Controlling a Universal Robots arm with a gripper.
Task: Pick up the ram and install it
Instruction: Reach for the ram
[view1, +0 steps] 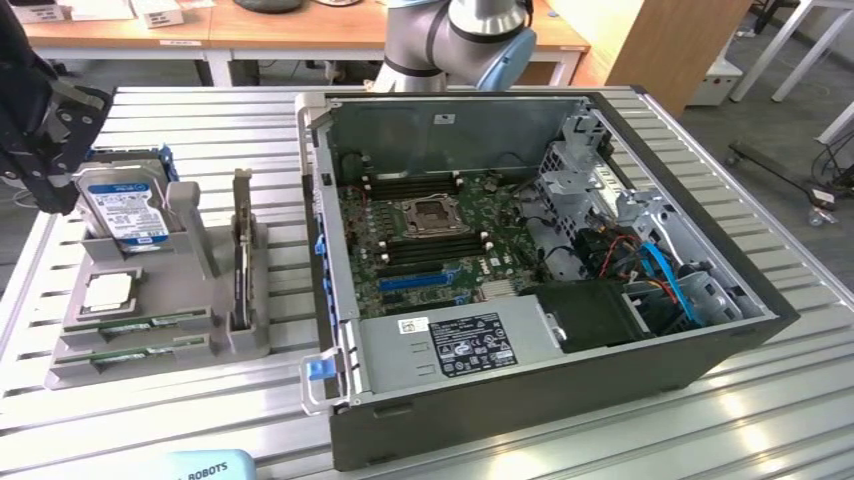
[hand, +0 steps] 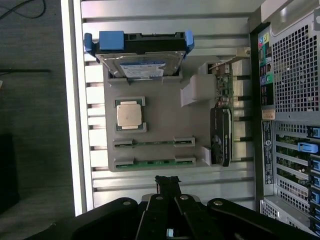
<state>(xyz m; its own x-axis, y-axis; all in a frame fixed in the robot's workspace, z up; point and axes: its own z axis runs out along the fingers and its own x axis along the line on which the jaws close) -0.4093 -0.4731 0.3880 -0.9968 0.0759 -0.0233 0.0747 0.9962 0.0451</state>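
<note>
we see tool (hand: 168, 181) pinched shut, empty, hovering just beside tray (hand: 160, 117), nearest ram (hand: 154, 161); two sticks slotted on edge, likely to leave top edges graspable

I read the table (view1: 160, 420) as bare ribbed metal, smooth, with glare along its near side. On the left, the tray (view1: 180, 290) looks like matt grey plastic. The drive (view1: 123, 208) has a shiny metal face. The processor (view1: 110, 291) lid is dull silver metal. The ram (view1: 134, 325) is green board. The case (view1: 534, 400) is matt dark metal outside and bare silvery sheet inside. The gripper (hand: 167, 182) is black, faintly glossy. The far desks (view1: 267, 35) are wood.
</note>
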